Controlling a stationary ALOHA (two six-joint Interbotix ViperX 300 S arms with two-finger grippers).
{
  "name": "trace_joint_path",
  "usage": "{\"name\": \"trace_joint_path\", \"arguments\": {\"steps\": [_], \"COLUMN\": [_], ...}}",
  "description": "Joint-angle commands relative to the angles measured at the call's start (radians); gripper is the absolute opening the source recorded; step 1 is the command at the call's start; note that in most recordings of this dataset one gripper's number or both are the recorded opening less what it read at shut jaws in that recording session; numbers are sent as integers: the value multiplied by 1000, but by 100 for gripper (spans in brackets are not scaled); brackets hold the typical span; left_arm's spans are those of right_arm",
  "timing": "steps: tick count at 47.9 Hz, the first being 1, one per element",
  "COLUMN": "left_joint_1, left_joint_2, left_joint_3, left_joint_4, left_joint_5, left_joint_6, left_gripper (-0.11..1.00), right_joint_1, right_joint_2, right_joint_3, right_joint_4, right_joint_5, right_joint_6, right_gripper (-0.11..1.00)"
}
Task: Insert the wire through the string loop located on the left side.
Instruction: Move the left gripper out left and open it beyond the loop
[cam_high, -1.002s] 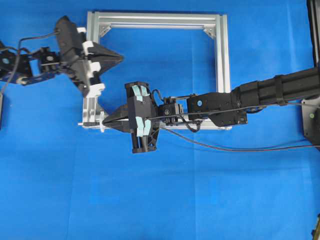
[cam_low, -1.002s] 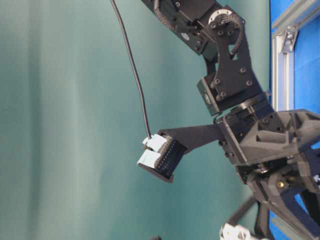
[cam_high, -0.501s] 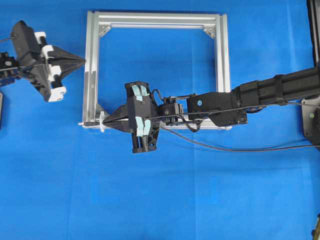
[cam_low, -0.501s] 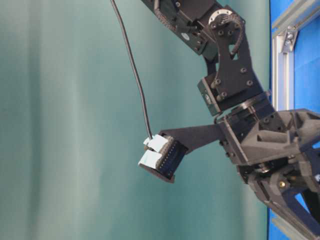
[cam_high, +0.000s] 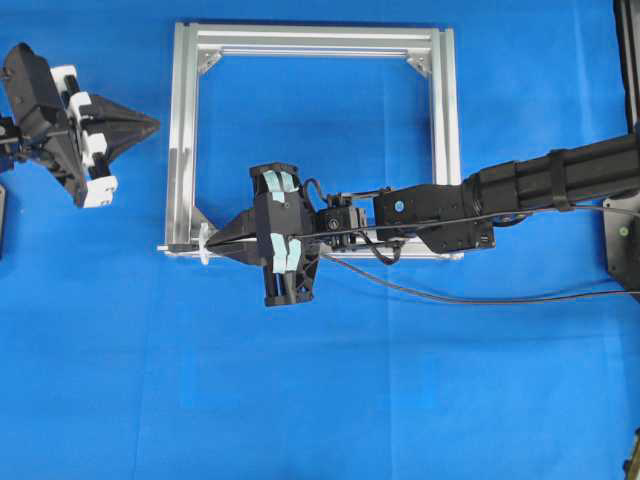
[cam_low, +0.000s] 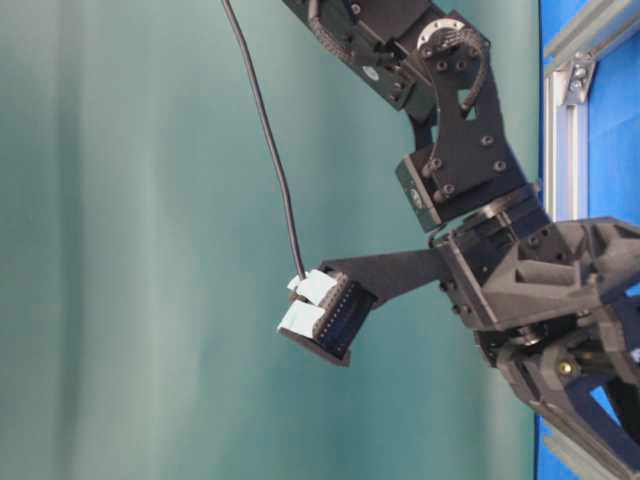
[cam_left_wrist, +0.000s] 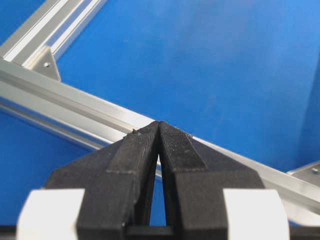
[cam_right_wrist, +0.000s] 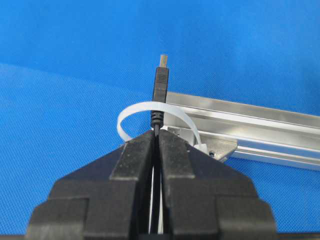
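1. Two grippers show in the overhead view. At far left the left gripper (cam_high: 150, 125) sits outside the aluminium frame (cam_high: 315, 40), well apart from the work; its wrist view shows the fingers (cam_left_wrist: 137, 150) pressed together on nothing.

2. At the frame's near-left corner stands the string loop (cam_high: 204, 243), a thin white band arching up from the rail (cam_right_wrist: 240, 117). It looks soft and springy; I judge it would bend or fold if pushed, so it is best left untouched.

3. The plug tip (cam_right_wrist: 160, 80) of the wire (cam_high: 470, 296) pokes through the loop, its metal end just beyond the band, as the right wrist view shows it.

4. The right gripper (cam_high: 212, 243) is clamped on the wire just behind the plug, its jaws nearly touching the loop.

5. To the right the wire trails along the arm and across the blue cloth (cam_high: 320, 400) to the right edge. It looks light and limp along its length, stiff only at the plug, so a hold close behind the plug steers it best. The slim jacket may slip in a loose pinch.
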Motion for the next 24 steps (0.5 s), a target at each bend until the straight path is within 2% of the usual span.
{"name": "trace_joint_path", "arguments": {"steps": [1, 15, 24], "left_joint_1": [-54, -299, -405], "left_joint_2": [-21, -91, -120], "left_joint_3": [3, 8, 3], "left_joint_4": [3, 3, 6], "left_joint_5": [-6, -8, -9], "left_joint_6": [-8, -18, -9], "left_gripper": [0, 0, 0], "right_joint_1": [-2, -2, -2], "right_joint_2": [-18, -18, -18], "right_joint_3": [-18, -18, -18], "right_joint_4": [2, 0, 2], "right_joint_5": [-2, -3, -3], "right_joint_6": [0, 0, 0], "right_gripper": [1, 1, 1]}}
